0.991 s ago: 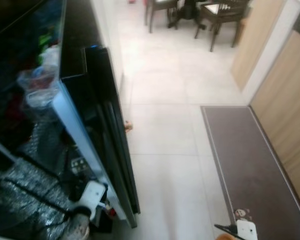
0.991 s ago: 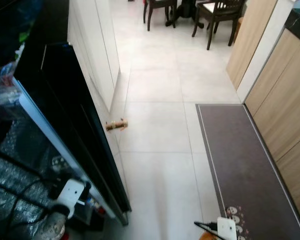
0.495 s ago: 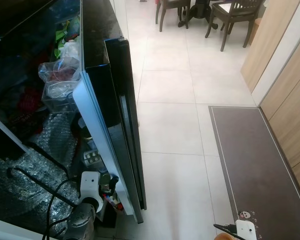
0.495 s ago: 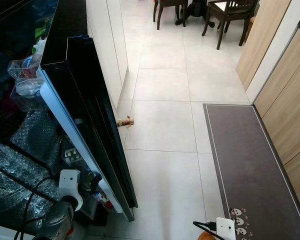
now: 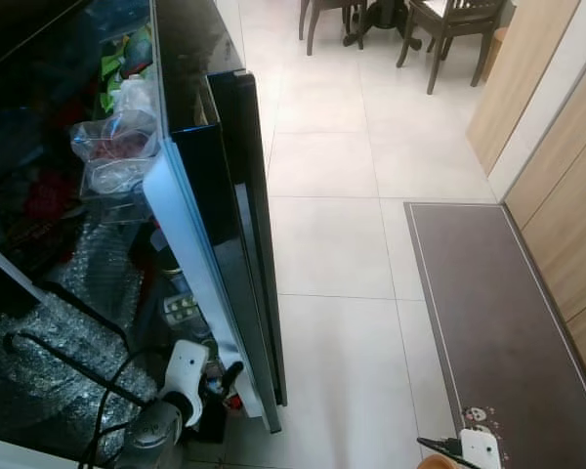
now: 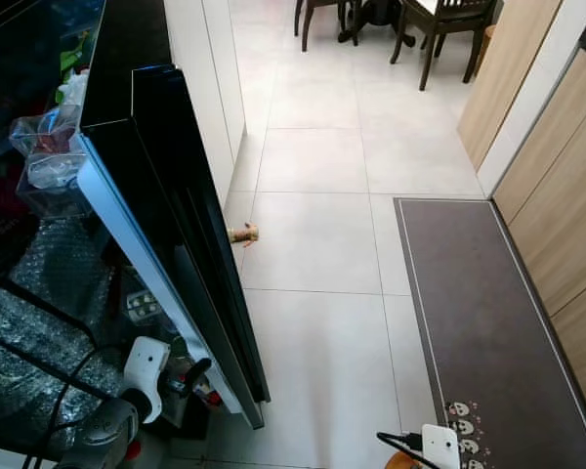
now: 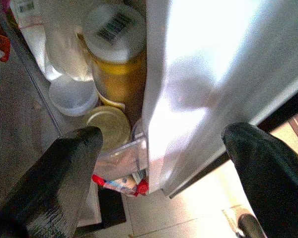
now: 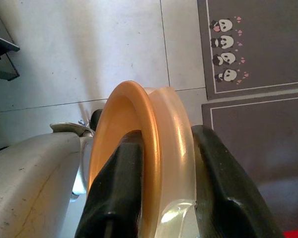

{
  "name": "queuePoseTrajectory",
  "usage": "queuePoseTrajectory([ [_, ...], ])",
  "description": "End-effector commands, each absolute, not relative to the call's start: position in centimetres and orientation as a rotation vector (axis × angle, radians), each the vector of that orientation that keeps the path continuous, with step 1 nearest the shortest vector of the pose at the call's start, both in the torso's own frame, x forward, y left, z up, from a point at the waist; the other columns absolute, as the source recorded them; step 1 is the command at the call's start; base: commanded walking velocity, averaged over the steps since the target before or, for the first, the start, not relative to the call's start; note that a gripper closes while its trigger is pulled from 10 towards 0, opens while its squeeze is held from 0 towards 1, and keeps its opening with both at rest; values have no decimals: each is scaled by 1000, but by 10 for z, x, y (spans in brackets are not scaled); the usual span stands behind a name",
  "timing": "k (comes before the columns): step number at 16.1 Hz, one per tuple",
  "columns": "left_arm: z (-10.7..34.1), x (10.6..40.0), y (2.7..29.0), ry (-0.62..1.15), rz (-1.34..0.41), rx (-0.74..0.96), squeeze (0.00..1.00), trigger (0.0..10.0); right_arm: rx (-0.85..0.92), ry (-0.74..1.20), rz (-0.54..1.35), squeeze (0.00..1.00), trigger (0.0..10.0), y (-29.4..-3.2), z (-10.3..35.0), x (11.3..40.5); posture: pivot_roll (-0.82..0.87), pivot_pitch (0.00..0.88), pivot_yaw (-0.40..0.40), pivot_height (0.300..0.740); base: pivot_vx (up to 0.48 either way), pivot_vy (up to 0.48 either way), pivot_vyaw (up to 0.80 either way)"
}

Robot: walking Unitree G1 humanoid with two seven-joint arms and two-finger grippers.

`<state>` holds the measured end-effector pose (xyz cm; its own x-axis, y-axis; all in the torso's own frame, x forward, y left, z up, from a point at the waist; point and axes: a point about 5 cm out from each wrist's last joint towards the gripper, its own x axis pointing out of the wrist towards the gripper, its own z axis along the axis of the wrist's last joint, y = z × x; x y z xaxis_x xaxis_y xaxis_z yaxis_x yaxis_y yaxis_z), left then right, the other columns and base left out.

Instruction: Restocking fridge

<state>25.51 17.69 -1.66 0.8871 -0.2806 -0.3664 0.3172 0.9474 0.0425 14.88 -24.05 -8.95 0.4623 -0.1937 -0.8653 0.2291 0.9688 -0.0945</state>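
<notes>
Left gripper (image 7: 159, 144) fingers wide around the fridge door (image 7: 208, 74) edge; barcode-labelled jar (image 7: 114, 44) at 11 o'clock; right gripper (image 8: 161, 168) fingers clamp an orange-lidded container (image 8: 144, 148)

We see the left gripper (image 7: 156, 163) as two long, matte black fingers (image 7: 54, 178) with rounded tips; beside the fridge door (image 5: 210, 274), its white wrist housing trails black cables. The right gripper (image 8: 161, 173) has glossy black fingers, with a scuffed silver-grey arm casing behind them.

Both head views look steeply down, sharing the open fridge door (image 6: 166, 264) and floor mat (image 5: 488, 313). The left wrist camera sits close behind its fingers (image 7: 64, 173), facing door-shelf jars (image 7: 114, 59). The right wrist camera faces the floor.
</notes>
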Motion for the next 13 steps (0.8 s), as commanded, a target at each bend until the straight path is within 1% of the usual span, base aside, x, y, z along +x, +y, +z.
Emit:
queuePoseTrajectory([
  [1, -20, 251, 180, 393, -325, 123, 0, 10000, 35, 1069, -256, 0, 10000, -241, -90, 146, -178, 109, 32, 740, 0, 0, 0],
  [5, -25, 245, 185, 414, -288, 156, 0, 10000, 35, 1068, -255, 0, 10000, -241, -90, 147, -180, 110, 32, 740, 0, 0, 0],
  [8, -28, 241, 201, 444, -168, 220, 0, 10000, 34, 1069, -255, 0, 10000, -241, -90, 147, -180, 110, 32, 740, 0, 0, 0],
  [10, -26, 242, 205, 431, -120, 232, 0, 10000, 33, 1069, -254, 0, 10000, -242, -90, 147, -181, 110, 32, 740, 0, 0, 0],
  [13, -26, 244, 211, 450, -54, 306, 0, 10000, 30, 1070, -252, 0, 10000, -242, -90, 147, -181, 110, 32, 740, 0, 0, 0],
])
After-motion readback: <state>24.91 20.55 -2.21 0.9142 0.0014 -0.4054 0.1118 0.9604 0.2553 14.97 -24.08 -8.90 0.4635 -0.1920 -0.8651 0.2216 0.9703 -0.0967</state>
